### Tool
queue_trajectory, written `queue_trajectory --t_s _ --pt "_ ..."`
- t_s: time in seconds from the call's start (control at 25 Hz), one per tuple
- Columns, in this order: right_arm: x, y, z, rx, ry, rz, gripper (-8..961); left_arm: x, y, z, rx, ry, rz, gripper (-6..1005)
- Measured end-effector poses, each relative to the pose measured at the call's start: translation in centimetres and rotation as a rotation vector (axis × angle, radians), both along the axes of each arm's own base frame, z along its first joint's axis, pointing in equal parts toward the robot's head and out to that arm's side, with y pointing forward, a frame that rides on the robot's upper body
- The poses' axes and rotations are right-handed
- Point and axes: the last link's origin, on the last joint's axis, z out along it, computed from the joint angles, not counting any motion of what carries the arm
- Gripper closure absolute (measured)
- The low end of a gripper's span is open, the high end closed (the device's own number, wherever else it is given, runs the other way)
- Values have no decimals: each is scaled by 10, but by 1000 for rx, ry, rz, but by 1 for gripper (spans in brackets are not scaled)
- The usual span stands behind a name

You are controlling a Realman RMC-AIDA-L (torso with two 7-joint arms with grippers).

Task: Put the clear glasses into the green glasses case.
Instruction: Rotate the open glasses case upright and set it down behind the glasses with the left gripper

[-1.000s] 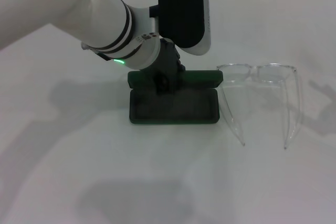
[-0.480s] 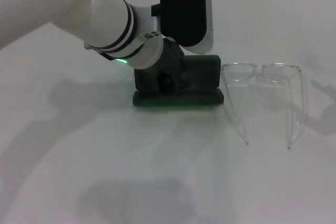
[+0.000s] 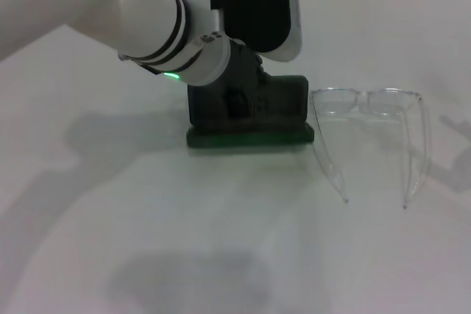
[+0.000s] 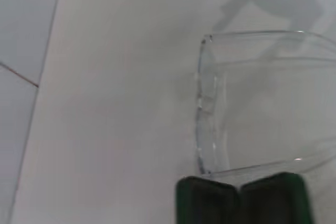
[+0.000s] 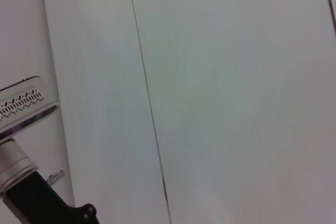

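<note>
Dark green rectangular hard case with rounded corners (image 3: pixel 250 136) sits centre of white table (image 3: pixel 221 240), lid (image 3: pixel 283 101) nearly upright. Left gripper (image 3: pixel 237 101) at lid, dark body in front of it — finger state cannot tell. Clear transparent plastic glasses with long thin arms (image 3: pixel 372 102) lie at 3 o'clock of case, just beside it, arms pointing toward 6 o'clock. Left wrist view: case edge (image 4: pixel 241 203) beside glasses (image 4: pixel 210 103). Right gripper out of view.
</note>
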Motion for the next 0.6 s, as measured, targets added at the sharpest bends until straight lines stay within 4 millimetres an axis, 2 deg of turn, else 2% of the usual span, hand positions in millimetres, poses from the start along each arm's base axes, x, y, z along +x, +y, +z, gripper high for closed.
queue_trajectory --t_s 0.2,0.6 --pt "0 0 0 0 1 1 65 -5 5 1 49 -24 1 693" --pt "0 -1 0 -1 2 -1 66 -31 9 -9 57 19 55 694"
